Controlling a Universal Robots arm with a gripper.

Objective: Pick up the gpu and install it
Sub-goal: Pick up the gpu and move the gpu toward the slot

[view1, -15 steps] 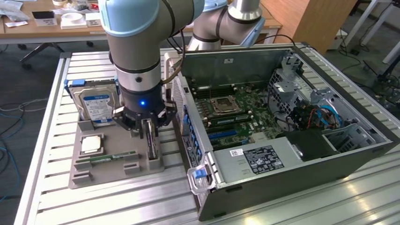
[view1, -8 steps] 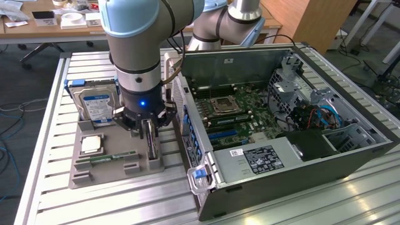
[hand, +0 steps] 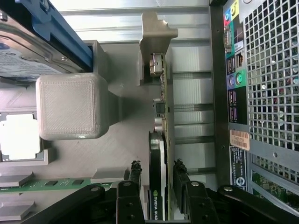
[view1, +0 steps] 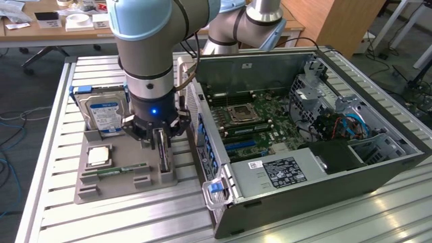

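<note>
The room is a workshop, with a wooden surface [view1: 40, 31] at the back. In front stands a table [view1: 54, 223] of ribbed aluminium profiles. On the exterior view's right side of it lies an open computer case [view1: 324, 187], with the mainboard visible. Its power supply carries a black and white label [view1: 284, 172], and the rear panel has an orange sticker [hand: 239, 139]. The print on both is too small to read.

The robot arm [view1: 152, 50] reaches down over a grey tray [view1: 101, 190] beside the case. In the tray stands a hard drive [view1: 104, 114] with a blue label.

The gpu [hand: 157, 186] stands on its edge in a slot of the tray, just beside the case. "NVIDIA QUAD" is readable on its black shroud, and the last word is cut off.

The hand [hand: 157, 167] is directly over the card. It is open, with the fingers [hand: 135, 175] on both sides of the card and a narrow gap at each side, so it holds nothing.
</note>
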